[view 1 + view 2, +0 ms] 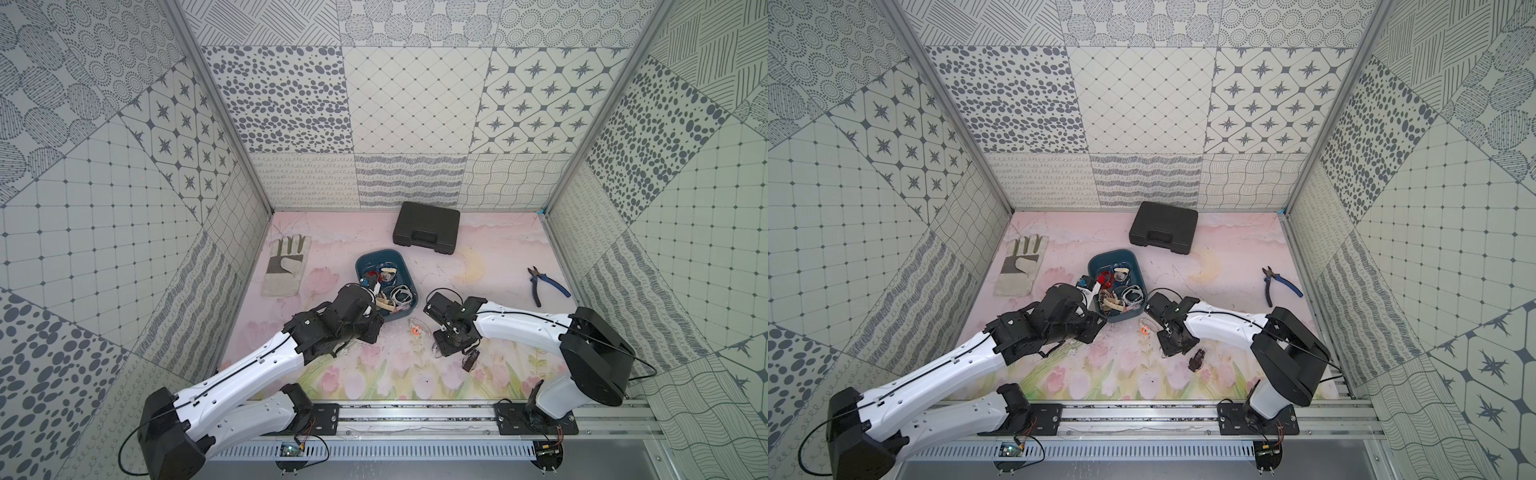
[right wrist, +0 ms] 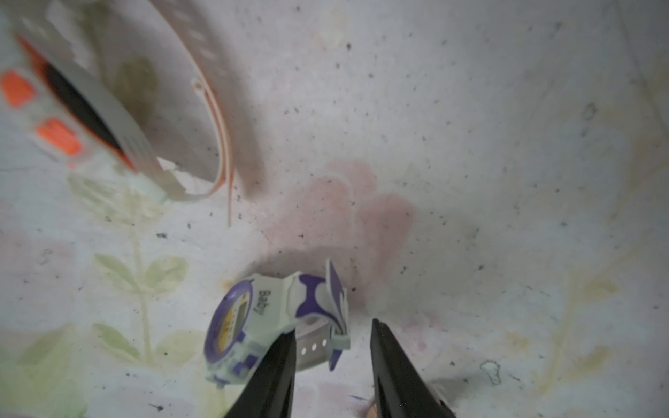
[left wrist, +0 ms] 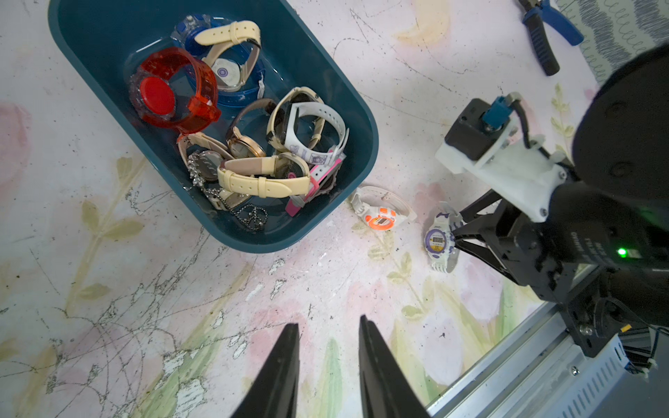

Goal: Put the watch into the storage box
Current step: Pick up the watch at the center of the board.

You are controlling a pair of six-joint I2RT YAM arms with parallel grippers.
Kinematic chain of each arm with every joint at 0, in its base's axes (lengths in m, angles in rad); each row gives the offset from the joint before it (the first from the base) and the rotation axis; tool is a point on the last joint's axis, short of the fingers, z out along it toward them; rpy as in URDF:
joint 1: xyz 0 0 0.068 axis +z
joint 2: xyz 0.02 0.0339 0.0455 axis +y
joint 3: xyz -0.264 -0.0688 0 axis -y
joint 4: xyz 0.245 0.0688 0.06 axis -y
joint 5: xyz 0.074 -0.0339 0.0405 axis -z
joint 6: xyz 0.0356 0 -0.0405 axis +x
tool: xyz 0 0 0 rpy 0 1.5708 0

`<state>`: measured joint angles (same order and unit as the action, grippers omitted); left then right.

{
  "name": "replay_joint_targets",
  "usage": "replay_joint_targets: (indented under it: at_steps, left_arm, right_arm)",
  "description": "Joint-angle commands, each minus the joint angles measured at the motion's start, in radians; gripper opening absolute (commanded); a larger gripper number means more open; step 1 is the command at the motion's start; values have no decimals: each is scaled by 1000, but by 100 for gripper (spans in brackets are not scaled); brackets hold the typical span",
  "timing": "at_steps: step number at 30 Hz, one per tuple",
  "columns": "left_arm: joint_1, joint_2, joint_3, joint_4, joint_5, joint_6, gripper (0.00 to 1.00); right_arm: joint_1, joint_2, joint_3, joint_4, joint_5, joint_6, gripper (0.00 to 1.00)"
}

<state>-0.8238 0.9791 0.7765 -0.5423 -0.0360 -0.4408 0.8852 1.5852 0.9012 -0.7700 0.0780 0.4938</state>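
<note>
glossy plastic storage box point(image 3: 95, 33), scuffed matt tabletop point(image 3: 108, 289)

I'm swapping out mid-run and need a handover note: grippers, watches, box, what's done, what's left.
Left gripper: open, empty, near the storage box.
Right gripper: open, the purple watch strap between its jaws, not yet closed; the watch lies on the table.
Orange watch: on the table beside the box.
Done: many watches already in the box.
Left: box those two.

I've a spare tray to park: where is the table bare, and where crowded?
Bare: between the black case and the pliers; between the glove and the case. Crowded: near end of the storage box, around the orange watch and purple watch.
</note>
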Motion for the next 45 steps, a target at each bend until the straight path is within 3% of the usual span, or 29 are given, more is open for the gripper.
replay_joint_targets:
  at_steps: [1,4,11,16,23,28,38,45]
  left_arm:
    - [1,-6,-5,15,5,8,33]
    - [2,-8,-3,15,1,8,33]
    - [1,-12,-9,10,-3,-2,33]
    - [0,-37,-29,8,-16,-24,33]
    - [0,-143,-86,-11,-79,-84,33]
    - [0,-162,-90,-33,-105,-101,33]
    - [0,-180,-98,-40,-127,-107,33]
    - [0,-175,-102,-33,-136,-103,33]
  right_arm:
    - [-10,21,3,30,-6,-5,38]
    - [-11,31,2,41,-8,-9,31]
    - [-18,17,18,46,-15,-33,0]
    - [-25,-65,65,-27,19,-54,0]
    - [-52,-127,265,-134,48,-148,0]
    - [-81,45,485,-141,1,-242,0]
    - [-108,530,1103,-273,-93,-359,0]
    - [-136,735,1361,-387,-110,-386,0]
